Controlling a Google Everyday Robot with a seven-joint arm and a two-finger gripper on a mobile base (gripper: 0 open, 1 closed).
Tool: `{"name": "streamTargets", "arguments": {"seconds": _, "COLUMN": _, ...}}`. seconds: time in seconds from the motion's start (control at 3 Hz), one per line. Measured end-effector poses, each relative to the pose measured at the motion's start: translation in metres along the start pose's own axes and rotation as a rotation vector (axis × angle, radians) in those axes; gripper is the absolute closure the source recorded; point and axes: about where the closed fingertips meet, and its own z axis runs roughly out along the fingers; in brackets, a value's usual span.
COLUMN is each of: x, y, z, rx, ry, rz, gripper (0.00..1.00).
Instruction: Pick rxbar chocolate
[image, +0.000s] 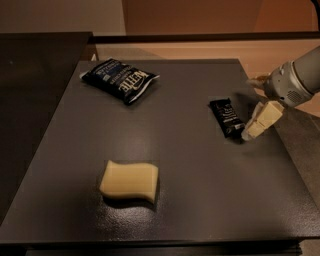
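**Desk layout.** The desk (190, 195) carries three items, spaced well apart, so each can be approached without disturbing the others.

- The rxbar chocolate (227, 116) lies flat at the right centre of the frame. Its long axis runs diagonally from upper left to lower right, and its printed face is up. It sits close to the desk's right edge, the side from which the arm enters.
- The chip bag (120, 80) lies flat in the upper left of the frame.
- The sponge (130, 181) lies flat at lower centre.

**Hand position.** The hand (260, 121) is at the right edge of the frame, just beside the lower-right end of the rxbar chocolate. It is low over the desk and slants down and to the left from the grey wrist housing (292, 82). Its pale tip appears to touch or nearly touch that end of the bar; actual contact cannot be confirmed. The hand is fully open. It holds nothing.

**Assessment.** The low, slanted pose beside the bar suggests the approach step of the pick; the bar is not yet grasped. Because the bar is thin and flat on the desk, the grasp probably needs the hand set astride the narrow width and lowered almost to the surface.

**Caution.** Sideways contact at the end could slide or rotate the bar instead of capturing it.
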Motion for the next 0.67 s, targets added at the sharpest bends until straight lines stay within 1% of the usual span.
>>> {"name": "streamTargets", "arguments": {"seconds": 0.67, "x": 0.0025, "y": -0.001, "z": 0.0228, "rx": -0.019, "ry": -0.069, "rz": 0.021, "gripper": 0.0}}
